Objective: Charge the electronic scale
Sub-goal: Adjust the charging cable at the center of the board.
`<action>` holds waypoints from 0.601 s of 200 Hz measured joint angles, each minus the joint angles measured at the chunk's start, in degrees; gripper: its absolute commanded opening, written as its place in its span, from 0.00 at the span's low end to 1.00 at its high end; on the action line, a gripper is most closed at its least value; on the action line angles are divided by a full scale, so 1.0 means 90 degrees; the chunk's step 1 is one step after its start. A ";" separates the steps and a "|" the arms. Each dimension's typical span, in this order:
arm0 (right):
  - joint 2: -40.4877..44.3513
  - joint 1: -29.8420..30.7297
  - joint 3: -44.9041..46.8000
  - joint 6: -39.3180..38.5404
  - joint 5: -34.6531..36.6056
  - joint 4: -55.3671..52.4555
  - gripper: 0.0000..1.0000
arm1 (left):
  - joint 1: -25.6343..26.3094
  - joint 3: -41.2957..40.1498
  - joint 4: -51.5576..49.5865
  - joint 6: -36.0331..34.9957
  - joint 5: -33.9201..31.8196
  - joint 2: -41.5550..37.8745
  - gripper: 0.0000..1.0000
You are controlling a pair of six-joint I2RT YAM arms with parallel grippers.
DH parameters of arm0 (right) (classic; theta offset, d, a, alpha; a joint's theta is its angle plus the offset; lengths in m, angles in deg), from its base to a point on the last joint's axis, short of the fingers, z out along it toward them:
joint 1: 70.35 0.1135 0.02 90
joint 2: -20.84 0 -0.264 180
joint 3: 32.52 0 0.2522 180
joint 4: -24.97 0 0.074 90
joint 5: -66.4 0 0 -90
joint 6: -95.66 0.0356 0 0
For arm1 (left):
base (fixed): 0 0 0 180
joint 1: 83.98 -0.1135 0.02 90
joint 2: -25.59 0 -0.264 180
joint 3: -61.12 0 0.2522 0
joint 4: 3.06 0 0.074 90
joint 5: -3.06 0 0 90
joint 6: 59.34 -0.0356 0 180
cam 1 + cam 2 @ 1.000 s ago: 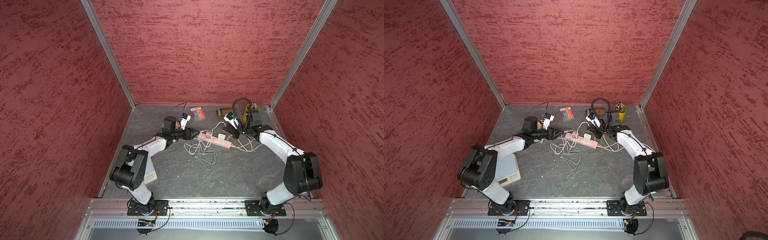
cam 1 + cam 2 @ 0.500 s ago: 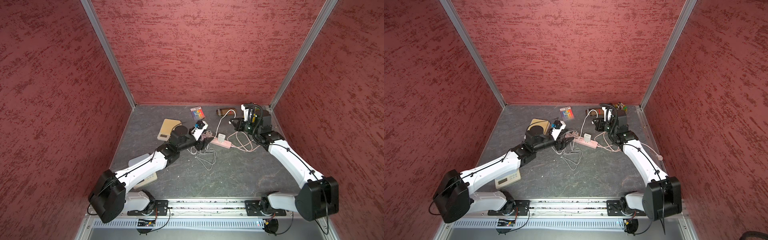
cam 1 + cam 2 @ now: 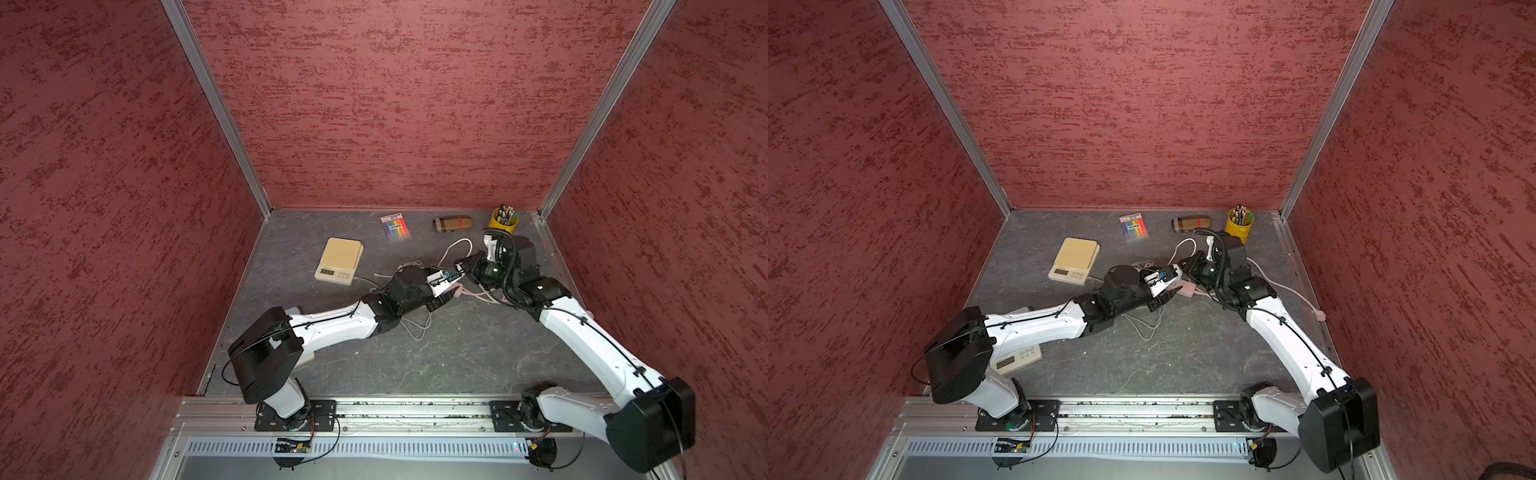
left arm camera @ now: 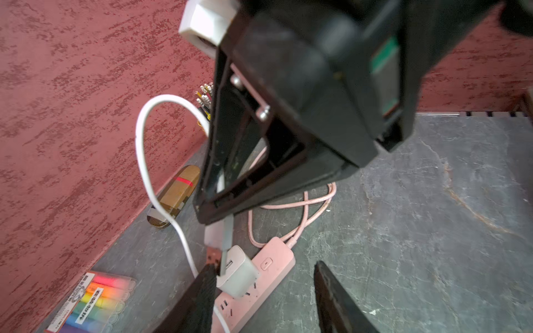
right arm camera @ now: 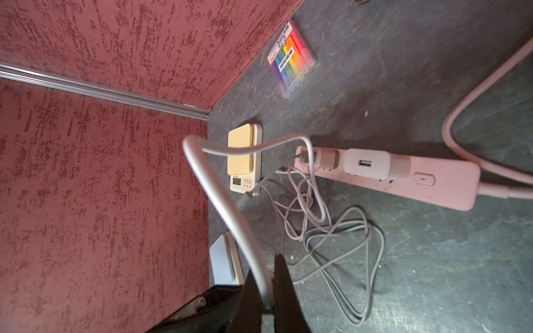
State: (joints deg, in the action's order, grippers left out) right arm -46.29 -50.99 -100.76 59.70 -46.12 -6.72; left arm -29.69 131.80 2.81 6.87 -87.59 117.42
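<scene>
Right end effector (image 5: 264, 271) — clamped on cable (image 5: 230, 226) | left end effector (image 4: 264, 266) — agape | cream scale (image 3: 338, 259) well apart

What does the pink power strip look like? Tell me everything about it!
The pink power strip is long, flat and looks like smooth plastic. It lies flat on the grey table. A white charger block is plugged into its top, its USB hole empty. One end has a button, and there its pink cord leaves and loops away.
</scene>
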 measured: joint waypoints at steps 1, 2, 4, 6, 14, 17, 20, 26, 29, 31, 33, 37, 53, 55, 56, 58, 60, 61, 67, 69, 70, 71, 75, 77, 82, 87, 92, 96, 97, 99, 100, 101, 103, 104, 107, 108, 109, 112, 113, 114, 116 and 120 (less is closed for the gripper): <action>0.0000 0.0000 0.0000 0.0010 -0.0002 -0.0005 0.00 | 0.0000 0.0002 0.0002 -0.0005 -0.0005 0.0002 0.52; 0.0000 0.0000 0.0000 0.0015 -0.0002 -0.0007 0.00 | 0.0000 0.0007 0.0010 -0.0007 -0.0017 0.0005 0.52; 0.0000 0.0000 -0.0002 0.0024 -0.0010 -0.0010 0.00 | 0.0000 0.0015 0.0019 -0.0019 -0.0051 0.0022 0.52; 0.0000 -0.0002 -0.0002 0.0034 -0.0022 -0.0015 0.00 | 0.0000 0.0022 0.0039 -0.0024 -0.0073 0.0036 0.52; -0.0005 0.0002 -0.0012 0.0075 -0.0046 -0.0049 0.00 | 0.0000 0.0051 0.0083 -0.0066 -0.0172 0.0085 0.51; -0.0005 0.0010 -0.0012 0.0090 -0.0061 -0.0051 0.00 | 0.0000 0.0063 0.0092 -0.0080 -0.0202 0.0100 0.51; -0.0005 0.0015 -0.0012 0.0100 -0.0073 -0.0061 0.00 | 0.0000 0.0075 0.0092 -0.0087 -0.0238 0.0112 0.51; -0.0005 0.0024 -0.0012 0.0119 -0.0100 -0.0078 0.00 | 0.0000 0.0097 0.0100 -0.0126 -0.0299 0.0138 0.50; -0.0007 0.0029 -0.0012 0.0131 -0.0112 -0.0085 0.00 | 0.0000 0.0107 0.0102 -0.0134 -0.0328 0.0148 0.50; -0.0007 0.0032 -0.0012 0.0134 -0.0119 -0.0092 0.00 | 0.0002 0.0114 0.0104 -0.0158 -0.0345 0.0158 0.50; -0.0007 0.0036 -0.0012 0.0141 -0.0129 -0.0097 0.00 | 0.0002 0.0119 0.0107 -0.0168 -0.0364 0.0165 0.49; -0.0007 0.0041 -0.0012 0.0148 -0.0143 -0.0104 0.00 | 0.0002 0.0129 0.0112 -0.0185 -0.0401 0.0172 0.48; -0.0012 0.0053 -0.0012 0.0182 -0.0187 -0.0117 0.00 | 0.0007 0.0136 0.0117 -0.0277 -0.0512 0.0192 0.43; -0.0015 0.0053 -0.0012 0.0185 -0.0192 -0.0114 0.00 | 0.0007 0.0136 0.0117 -0.0282 -0.0517 0.0192 0.43; -0.0017 0.0053 -0.0012 0.0187 -0.0194 -0.0114 0.00 | 0.0007 0.0136 0.0119 -0.0296 -0.0525 0.0194 0.42; -0.0019 0.0053 -0.0012 0.0192 -0.0199 -0.0114 0.00 | 0.0007 0.0136 0.0119 -0.0304 -0.0537 0.0197 0.41; -0.0022 0.0053 -0.0012 0.0194 -0.0202 -0.0114 0.00 | 0.0007 0.0136 0.0119 -0.0304 -0.0537 0.0197 0.40; -0.0022 0.0053 -0.0012 0.0194 -0.0202 -0.0114 0.00 | 0.0007 0.0136 0.0121 -0.0318 -0.0544 0.0197 0.40; -0.0029 0.0053 -0.0012 0.0216 -0.0216 -0.0112 0.00 | 0.0007 0.0136 0.0126 -0.0345 -0.0573 0.0204 0.36; -0.0032 0.0053 -0.0012 0.0226 -0.0216 -0.0112 0.00 | 0.0007 0.0136 0.0129 -0.0364 -0.0583 0.0204 0.35; -0.0032 0.0053 -0.0012 0.0231 -0.0219 -0.0109 0.00 | 0.0007 0.0136 0.0129 -0.0374 -0.0588 0.0209 0.34; -0.0034 0.0053 -0.0012 0.0238 -0.0221 -0.0109 0.00 | 0.0007 0.0136 0.0129 -0.0367 -0.0588 0.0209 0.33; -0.0036 0.0053 -0.0012 0.0245 -0.0233 -0.0109 0.00 | 0.0010 0.0136 0.0134 -0.0408 -0.0610 0.0211 0.31; -0.0039 0.0053 -0.0012 0.0260 -0.0238 -0.0104 0.00 | 0.0010 0.0136 0.0134 -0.0406 -0.0610 0.0214 0.30; -0.0041 0.0053 -0.0012 0.0274 -0.0248 -0.0104 0.00 | 0.0012 0.0136 0.0138 -0.0452 -0.0634 0.0216 0.28; -0.0041 0.0053 -0.0012 0.0296 -0.0260 -0.0102 0.00 | 0.0012 0.0138 0.0151 -0.0469 -0.0646 0.0216 0.25; -0.0041 0.0053 -0.0012 0.0313 -0.0267 -0.0095 0.00 | 0.0012 0.0138 0.0155 -0.0464 -0.0653 0.0216 0.22; -0.0041 0.0053 -0.0012 0.0325 -0.0274 -0.0090 0.00 | 0.0015 0.0138 0.0160 -0.0512 -0.0653 0.0216 0.18; -0.0041 0.0053 -0.0012 0.0328 -0.0274 -0.0090 0.00 | 0.0012 0.0138 0.0163 -0.0503 -0.0653 0.0216 0.18; -0.0041 0.0053 -0.0012 0.0333 -0.0279 -0.0087 0.00 | 0.0012 0.0141 0.0160 -0.0500 -0.0656 0.0216 0.15; -0.0041 0.0053 -0.0012 0.0333 -0.0282 -0.0092 0.00 | 0.0012 0.0141 0.0163 -0.0517 -0.0658 0.0216 0.14; -0.0041 0.0053 -0.0012 0.0335 -0.0284 -0.0095 0.00 | 0.0015 0.0141 0.0165 -0.0544 -0.0680 0.0216 0.13; -0.0041 0.0053 -0.0012 0.0342 -0.0287 -0.0092 0.00 | 0.0015 0.0141 0.0168 -0.0544 -0.0665 0.0216 0.10; -0.0041 0.0053 -0.0012 0.0342 -0.0287 -0.0095 0.00 | 0.0012 0.0141 0.0168 -0.0532 -0.0668 0.0216 0.09; -0.0041 0.0053 -0.0012 0.0362 -0.0287 -0.0095 0.00 | 0.0012 0.0141 0.0168 -0.0571 -0.0680 0.0216 0.04; -0.0041 0.0053 -0.0012 0.0362 -0.0287 -0.0092 0.00 | 0.0012 0.0141 0.0168 -0.0607 -0.0680 0.0216 0.03; -0.0044 0.0053 -0.0012 0.0359 -0.0287 -0.0100 0.00 | 0.0012 0.0141 0.0168 -0.0605 -0.0678 0.0216 0.01; -0.0046 0.0053 -0.0012 0.0384 -0.0284 -0.0095 0.00 | 0.0007 0.0141 0.0168 -0.0566 -0.0685 0.0216 0.00; -0.0049 0.0053 -0.0012 0.0391 -0.0277 -0.0090 0.00 | 0.0010 0.0141 0.0175 -0.0610 -0.0690 0.0216 0.00; -0.0051 0.0053 -0.0012 0.0401 -0.0274 -0.0087 0.01 | 0.0010 0.0141 0.0175 -0.0641 -0.0690 0.0216 0.00; -0.0056 0.0053 -0.0012 0.0435 -0.0272 -0.0095 0.02 | 0.0012 0.0141 0.0170 -0.0668 -0.0695 0.0216 0.00; -0.0058 0.0046 -0.0012 0.0471 -0.0272 -0.0092 0.05 | 0.0015 0.0141 0.0168 -0.0704 -0.0724 0.0216 0.00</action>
State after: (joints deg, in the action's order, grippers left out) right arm -46.81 -50.58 -100.87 63.94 -48.57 -7.56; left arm -29.56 133.07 4.32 0.53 -94.10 119.37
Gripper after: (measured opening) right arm 0.077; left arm 0.052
